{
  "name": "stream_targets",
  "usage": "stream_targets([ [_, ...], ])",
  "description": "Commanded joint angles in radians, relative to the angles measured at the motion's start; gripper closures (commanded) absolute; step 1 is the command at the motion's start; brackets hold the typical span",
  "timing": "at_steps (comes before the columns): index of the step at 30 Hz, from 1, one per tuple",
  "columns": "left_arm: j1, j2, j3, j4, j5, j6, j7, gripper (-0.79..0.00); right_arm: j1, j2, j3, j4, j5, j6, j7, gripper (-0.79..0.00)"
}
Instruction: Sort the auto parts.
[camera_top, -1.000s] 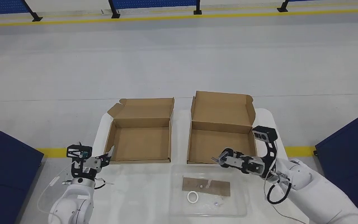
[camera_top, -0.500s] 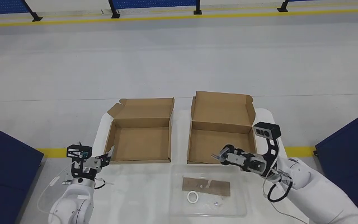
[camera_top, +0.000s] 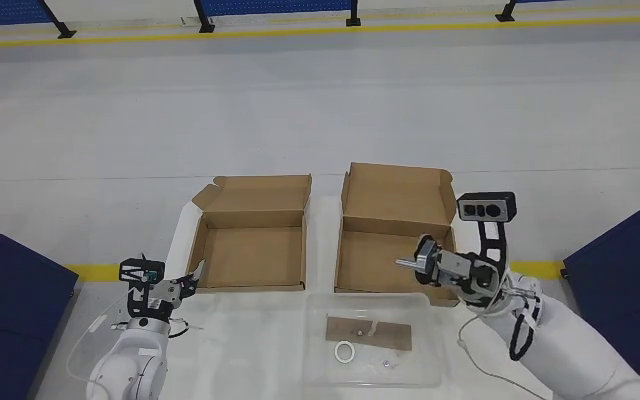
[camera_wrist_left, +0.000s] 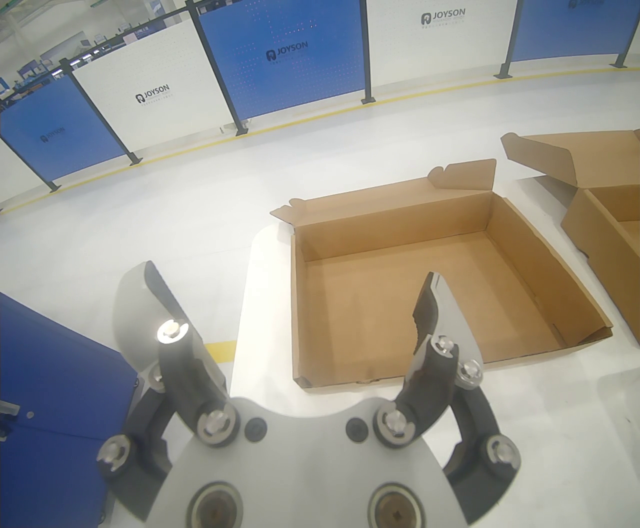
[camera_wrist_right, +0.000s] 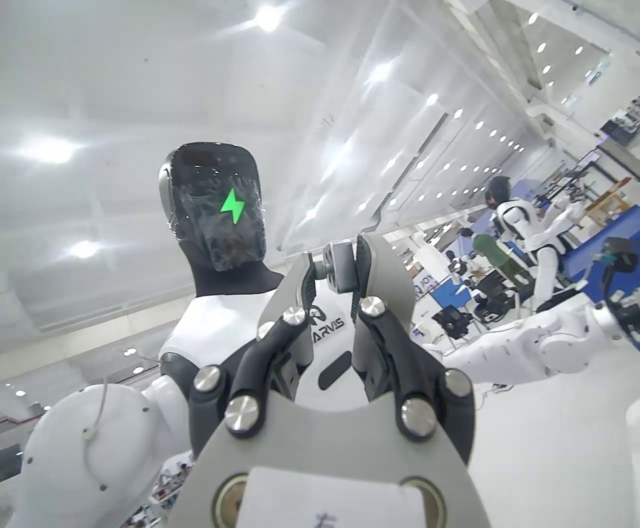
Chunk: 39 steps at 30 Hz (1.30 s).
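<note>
Metal part (camera_wrist_right: 340, 274), small, stiff, probably light, sits clamped by its flat sides in the right end effector (camera_wrist_right: 338, 260); left end effector (camera_wrist_left: 291, 278) hangs open.

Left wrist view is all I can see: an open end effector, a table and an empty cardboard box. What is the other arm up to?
Observer: The right end effector is shut on a small grey metal part.
Operator: Is it over my box?
Observer: No. Seen from above, it hangs over the near part of the right box, the neighbour of the left box that you see.
Operator: Any parts left to sort?
Observer: Yes. A clear tray at the table's near edge holds a white ring and a cardboard strip.
</note>
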Motion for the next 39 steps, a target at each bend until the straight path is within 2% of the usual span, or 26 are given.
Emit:
stream_targets([
  [1,0.0,0.0,0.0,0.0,0.0,0.0,0.0,-0.785,0.0,0.001,0.0,0.001,-0.003,-0.004,-0.004,0.0],
  [6,0.0,0.0,0.0,0.0,0.0,0.0,0.0,-0.785,-0.002,0.0,0.0,0.0,-0.003,0.001,-0.009,0.0],
  [8,0.0,0.0,0.0,0.0,0.0,0.0,0.0,-0.785,-0.01,-0.006,-0.003,-0.033,0.025,0.042,-0.019,0.0],
  [13,0.0,0.0,0.0,0.0,0.0,0.0,0.0,-0.785,-0.02,-0.04,-0.02,-0.081,0.285,0.082,0.082,0.0],
  [18,0.0,0.0,0.0,0.0,0.0,0.0,0.0,-0.785,-0.017,-0.075,-0.003,-0.07,0.386,0.161,0.161,0.0],
  [26,0.0,0.0,0.0,0.0,0.0,0.0,0.0,-0.785,-0.019,-0.077,0.002,-0.074,0.374,0.172,0.143,0.0],
  [34,0.0,0.0,0.0,0.0,0.0,0.0,0.0,-0.785,-0.034,-0.076,0.069,-0.084,0.05,0.273,0.069,0.0],
  [39,0.0,0.0,0.0,0.0,0.0,0.0,0.0,-0.785,-0.055,-0.084,0.087,-0.11,-0.001,0.29,0.062,0.0],
])
